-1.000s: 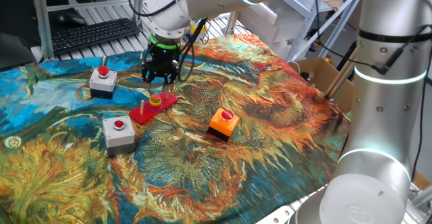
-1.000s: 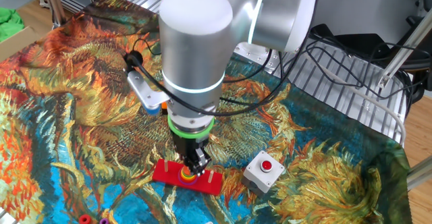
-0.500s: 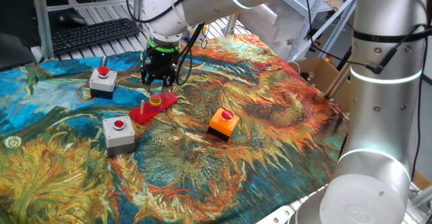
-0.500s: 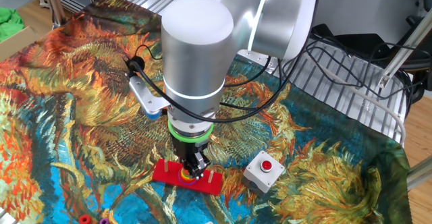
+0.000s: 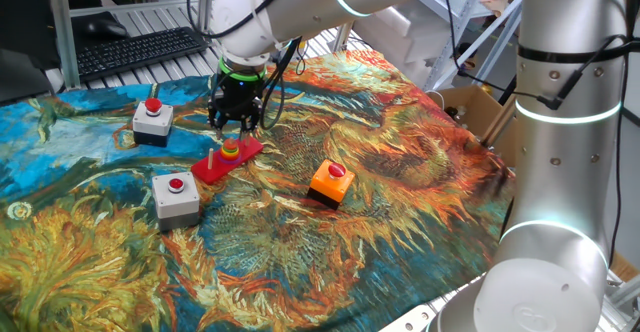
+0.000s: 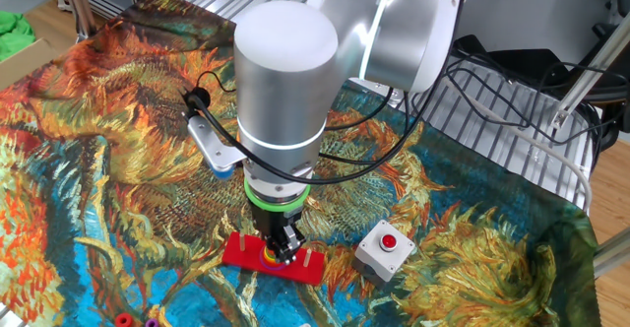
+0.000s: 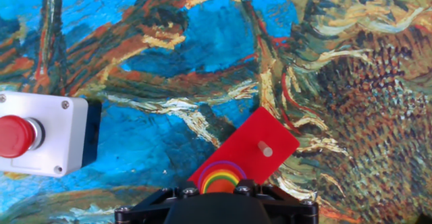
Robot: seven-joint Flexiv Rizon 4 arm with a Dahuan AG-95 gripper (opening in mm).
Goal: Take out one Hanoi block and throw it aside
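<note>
A stack of coloured Hanoi rings (image 5: pixel 230 149) sits on the middle peg of a red base (image 5: pixel 243 150) on the painted cloth. It also shows in the other fixed view (image 6: pixel 270 259). In the hand view the rainbow rings (image 7: pixel 221 178) sit at the lower edge, partly hidden by the gripper housing, and a bare peg (image 7: pixel 264 148) stands on the red base (image 7: pixel 270 131). My gripper (image 5: pixel 235 124) hangs just above the ring stack with its fingers apart and nothing held. In the other fixed view its tips (image 6: pixel 283 252) reach down to the stack.
Two grey boxes with red buttons (image 5: pixel 153 120) (image 5: pixel 176 194) stand left of the base, and an orange button box (image 5: pixel 330 182) to its right. One grey box shows in the hand view (image 7: pixel 40 135). A keyboard (image 5: pixel 140 50) lies beyond the cloth. Small loose pieces (image 6: pixel 123 319) lie at the cloth's near edge.
The gripper has shifted slightly and come down a little closer over the ring stack. The rings and base have not moved.
</note>
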